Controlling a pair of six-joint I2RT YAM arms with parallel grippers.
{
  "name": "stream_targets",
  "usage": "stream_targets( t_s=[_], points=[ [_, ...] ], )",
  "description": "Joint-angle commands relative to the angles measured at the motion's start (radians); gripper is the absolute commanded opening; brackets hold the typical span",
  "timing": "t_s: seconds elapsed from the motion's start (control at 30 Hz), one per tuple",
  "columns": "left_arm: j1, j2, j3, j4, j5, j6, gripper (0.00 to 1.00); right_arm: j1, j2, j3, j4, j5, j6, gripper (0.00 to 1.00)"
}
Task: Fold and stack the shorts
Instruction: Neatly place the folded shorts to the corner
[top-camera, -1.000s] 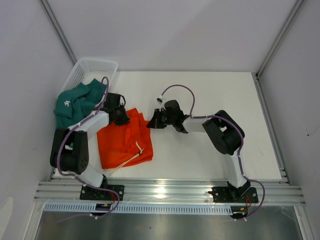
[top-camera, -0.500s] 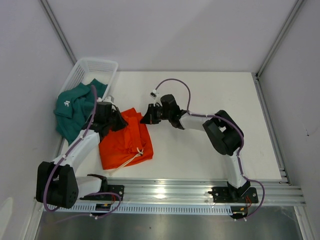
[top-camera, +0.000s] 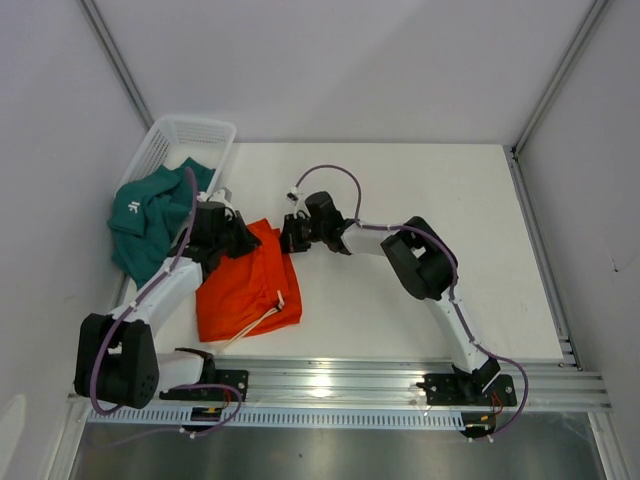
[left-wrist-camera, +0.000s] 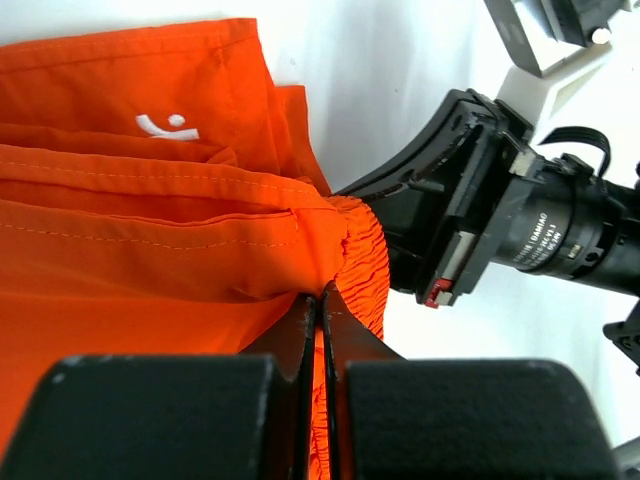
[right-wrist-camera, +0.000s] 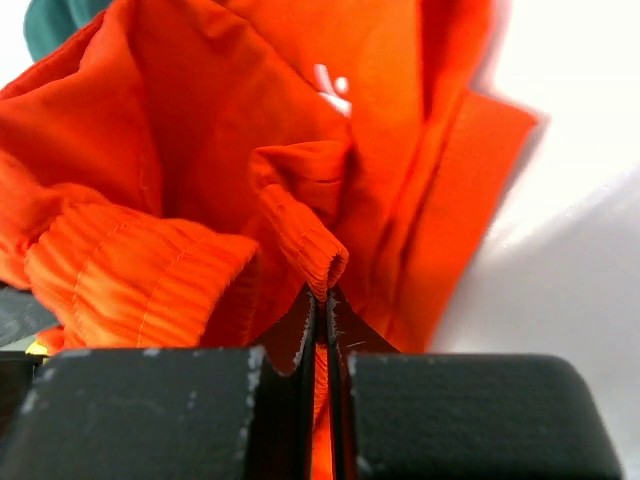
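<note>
My left pincer (left-wrist-camera: 322, 298) is pressed together on a fold of the orange shorts (left-wrist-camera: 150, 230), right by the gathered waistband. My right pincer (right-wrist-camera: 322, 296) pinches the ribbed elastic edge of the same pair. Both grips sit close together at the garment's far edge. To fold cleanly, I judge I should draw both corners level and taut before laying them over. The rest of the orange cloth lies nearer than my fingers on the table (top-camera: 400, 190). The teal shorts (top-camera: 145, 215) spill from the basket (top-camera: 190, 135), far left.
</note>
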Motion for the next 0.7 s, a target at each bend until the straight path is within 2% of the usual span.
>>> stream_targets(
  t_s=[0.0,0.03,0.07,0.17,0.2,0.33,0.53,0.67],
  points=[
    [-0.010,0.018,0.024,0.094,0.055,-0.002,0.00,-0.010,0.013,0.036,-0.026,-0.007,0.012,0.03],
    [-0.012,0.010,0.020,0.097,0.055,-0.005,0.00,-0.013,0.016,0.034,-0.026,-0.007,0.015,0.09],
    [-0.013,-0.002,0.018,0.102,0.046,-0.005,0.00,-0.019,0.016,0.030,-0.022,-0.011,0.017,0.24],
    [-0.015,0.010,0.020,0.099,0.041,-0.005,0.00,-0.028,0.007,0.005,0.004,-0.021,0.035,0.43],
    [-0.015,0.039,0.032,0.085,0.039,0.001,0.00,-0.035,-0.005,0.001,0.005,-0.018,0.037,0.46],
    [-0.015,0.122,0.040,0.088,0.013,-0.011,0.00,-0.044,-0.065,-0.050,0.027,0.012,0.049,0.54],
    [-0.015,0.251,0.050,0.126,0.007,-0.028,0.00,-0.059,-0.192,-0.128,0.041,0.114,0.052,0.56],
    [-0.015,0.327,0.073,0.171,0.012,-0.031,0.00,-0.064,-0.283,-0.219,0.075,0.235,0.058,0.57]
  ],
)
